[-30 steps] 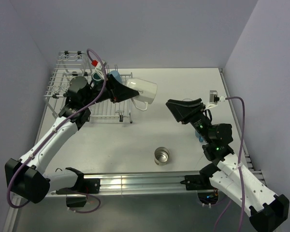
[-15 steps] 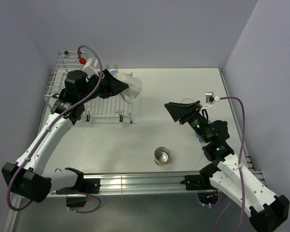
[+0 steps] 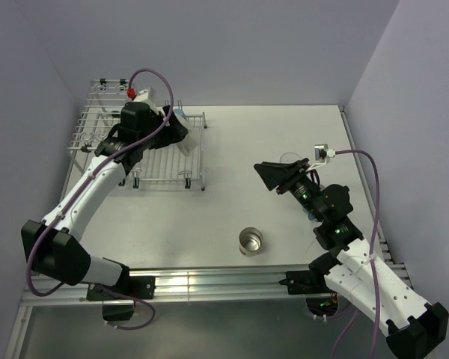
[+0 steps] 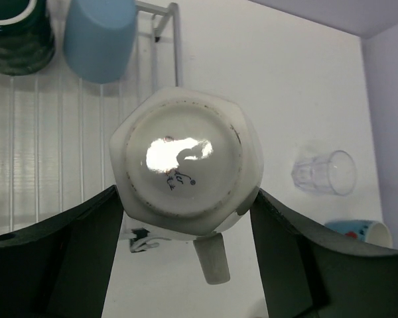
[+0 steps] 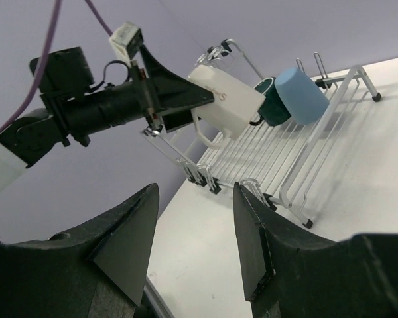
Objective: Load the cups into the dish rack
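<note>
Gripping the tilted cream ceramic mug point(image 5: 227, 101), the left claw point(image 4: 186, 195) holds it above the end rail of the silver wire dish rack point(image 3: 157, 161), close to the light blue tumbler point(image 4: 98, 36). Released there, it might catch the rail and topple onto the counter point(image 3: 269, 142). The right claw point(image 5: 194, 199) gapes empty.

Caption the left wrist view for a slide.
Left pincer grips the cream mug above the dish rack, near the blue tumbler.

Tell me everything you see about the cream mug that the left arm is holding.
The cream mug looks like glazed ceramic, with faceted sides, one handle and a small dark mark on its base. The left gripper clamps its sides. It is tipped, base toward the wrist camera, above the edge of the dish rack, apparently not resting on it.
</note>
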Motion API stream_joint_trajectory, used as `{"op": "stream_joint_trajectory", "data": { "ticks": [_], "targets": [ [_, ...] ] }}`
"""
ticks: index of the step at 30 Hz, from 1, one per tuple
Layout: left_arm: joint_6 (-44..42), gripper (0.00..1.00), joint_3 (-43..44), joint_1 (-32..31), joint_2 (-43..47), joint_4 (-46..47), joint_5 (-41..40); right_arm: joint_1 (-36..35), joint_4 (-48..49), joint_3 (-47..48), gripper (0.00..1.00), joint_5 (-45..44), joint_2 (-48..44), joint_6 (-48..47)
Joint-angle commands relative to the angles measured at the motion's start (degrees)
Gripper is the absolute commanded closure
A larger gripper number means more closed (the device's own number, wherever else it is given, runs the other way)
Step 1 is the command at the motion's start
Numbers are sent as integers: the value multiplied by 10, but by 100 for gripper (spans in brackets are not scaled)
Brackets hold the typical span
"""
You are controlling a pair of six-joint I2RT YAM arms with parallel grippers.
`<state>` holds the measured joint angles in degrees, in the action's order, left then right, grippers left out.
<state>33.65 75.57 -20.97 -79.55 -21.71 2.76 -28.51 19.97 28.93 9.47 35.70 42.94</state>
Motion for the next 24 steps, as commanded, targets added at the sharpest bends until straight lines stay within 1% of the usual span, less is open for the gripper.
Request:
{"op": "stream_joint_trajectory", "data": {
  "ticks": [1,13,18,24],
  "targets": [
    [-16,100,39,-1,-3,61,-66,-1,9,20,44,-1,0,-14],
    [-46,100,39,-38,-85,91,-187,-1,5,11,44,1,3,-29],
    [-67,100,48,-53,-122,110,-252,-1,-5,12,44,-1,3,-37],
    [-78,100,46,-57,-159,149,-290,-1,-23,15,44,-9,-5,-53]
  ]
}}
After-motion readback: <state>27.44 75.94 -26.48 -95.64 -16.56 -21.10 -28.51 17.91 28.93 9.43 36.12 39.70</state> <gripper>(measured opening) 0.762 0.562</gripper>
